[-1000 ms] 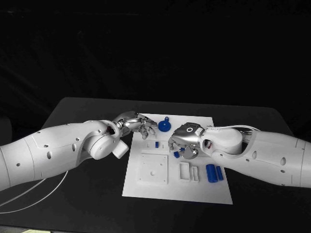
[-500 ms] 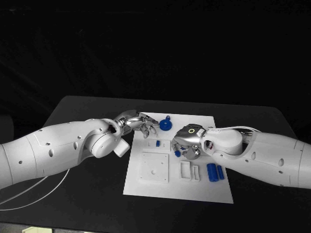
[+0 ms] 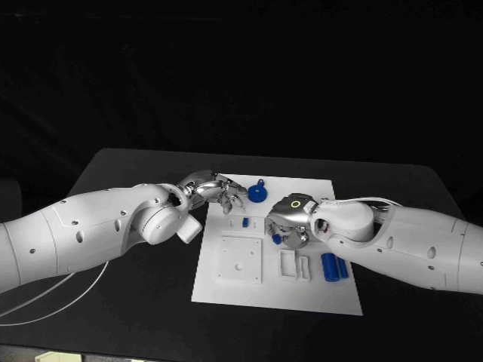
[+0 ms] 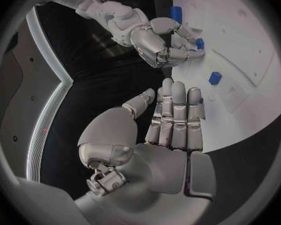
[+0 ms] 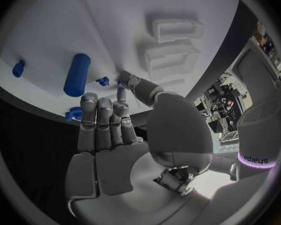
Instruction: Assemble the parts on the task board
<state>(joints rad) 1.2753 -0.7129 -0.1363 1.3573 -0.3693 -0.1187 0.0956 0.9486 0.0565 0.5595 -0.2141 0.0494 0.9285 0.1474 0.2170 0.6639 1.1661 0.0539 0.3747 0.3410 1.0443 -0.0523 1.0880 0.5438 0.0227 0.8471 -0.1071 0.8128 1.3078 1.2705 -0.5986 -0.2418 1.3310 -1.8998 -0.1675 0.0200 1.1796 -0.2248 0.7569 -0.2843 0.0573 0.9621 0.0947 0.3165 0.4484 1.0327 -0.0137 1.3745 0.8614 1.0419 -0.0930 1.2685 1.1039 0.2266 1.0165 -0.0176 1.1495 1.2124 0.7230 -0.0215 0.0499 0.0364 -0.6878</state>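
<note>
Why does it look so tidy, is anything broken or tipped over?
Nothing stands out. The task board lies flat and square on the table, and the blue parts lie on it, none off on the black table. The left hand and right hand hover over the board.

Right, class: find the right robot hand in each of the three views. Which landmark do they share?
Head view: the right robot hand is over the middle of the board.
Left wrist view: it reaches in with its fingers curled down at the board.
Right wrist view: its own palm and fingers rise mid-circle.
Shared landmark: the white board.
</note>
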